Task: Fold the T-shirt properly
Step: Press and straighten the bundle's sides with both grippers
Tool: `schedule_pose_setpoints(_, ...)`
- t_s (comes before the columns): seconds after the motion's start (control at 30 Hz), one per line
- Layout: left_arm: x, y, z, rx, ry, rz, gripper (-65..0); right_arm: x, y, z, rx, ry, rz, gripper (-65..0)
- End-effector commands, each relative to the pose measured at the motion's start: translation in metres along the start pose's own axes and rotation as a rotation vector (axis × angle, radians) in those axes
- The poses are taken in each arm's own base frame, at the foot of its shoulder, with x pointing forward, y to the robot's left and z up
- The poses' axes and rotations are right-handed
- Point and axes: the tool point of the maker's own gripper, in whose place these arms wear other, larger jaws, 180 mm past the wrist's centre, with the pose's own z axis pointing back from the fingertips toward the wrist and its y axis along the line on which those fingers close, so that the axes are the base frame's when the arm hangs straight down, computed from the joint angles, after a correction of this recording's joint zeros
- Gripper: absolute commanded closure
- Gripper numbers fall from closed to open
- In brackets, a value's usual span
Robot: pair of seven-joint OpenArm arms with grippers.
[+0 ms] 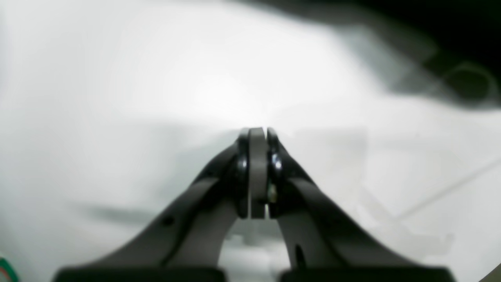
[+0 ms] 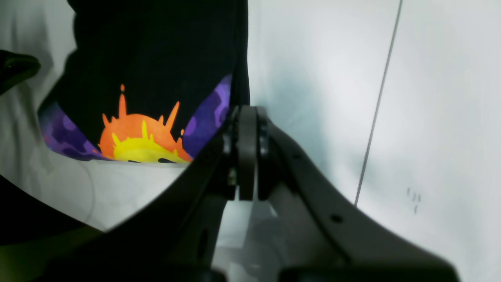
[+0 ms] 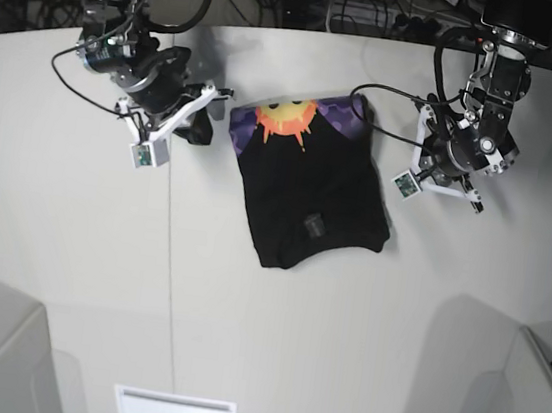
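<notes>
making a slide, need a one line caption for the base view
Partly folded black T-shirt on the white table, sun print showing, both hands pulled aside.

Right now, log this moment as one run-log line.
T-shirt: lying on table, sun print showing | left gripper: shut, empty, beside shirt | right gripper: shut, empty, beside shirt

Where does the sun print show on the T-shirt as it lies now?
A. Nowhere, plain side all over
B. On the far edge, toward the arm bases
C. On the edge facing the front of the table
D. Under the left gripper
B: in the base view the orange-yellow sun sits on the T-shirt at its far edge, between the two arms.
</notes>
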Motion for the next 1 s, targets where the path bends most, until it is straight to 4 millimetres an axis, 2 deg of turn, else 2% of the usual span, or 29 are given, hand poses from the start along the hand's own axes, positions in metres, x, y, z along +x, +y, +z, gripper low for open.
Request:
schedule_pose_setpoints(0.0, 0.014, 0.009, 0.002, 0.018, -0.045, 0.012, 0.0, 0.012, 0.001, 0.001, 0.009, -0.042, 0.008, 0.0)
schedule_pose_setpoints(0.13, 0.037, -0.002, -0.011, -0.021, -0.068, 0.009, 0.0, 0.005, -0.011, -0.006, -0.007, -0.009, 0.009, 0.0)
schedule_pose_setpoints(0.33, 0.075, -0.027, -0.024, -0.081, -0.111, -0.014, 0.0, 0.0, -0.013, -0.006, -0.011, 0.005, 0.008, 0.0)
schedule_pose_setpoints(0.43, 0.092, -0.032, -0.025, -0.084, -0.132, -0.038, 0.0, 0.0, -0.013, -0.006, -0.011, 0.006, 0.009, 0.0)
schedule_pose_setpoints(0.63, 0.13, -0.04, -0.021, -0.089, -0.195, -0.087, 0.0, -0.017, -0.011, -0.003, -0.009, 0.036, -0.007, 0.0)
schedule_pose_setpoints(0.83, 0.148, -0.048, -0.018, -0.1, -0.226, -0.118, 0.0, -0.022, -0.012, -0.003, -0.01, 0.048, -0.01, 0.0)
schedule_pose_setpoints(0.97, 0.148, -0.045, -0.017, -0.094, -0.229, -0.117, 0.0, -0.028, -0.012, -0.001, -0.011, 0.062, -0.016, 0.0)
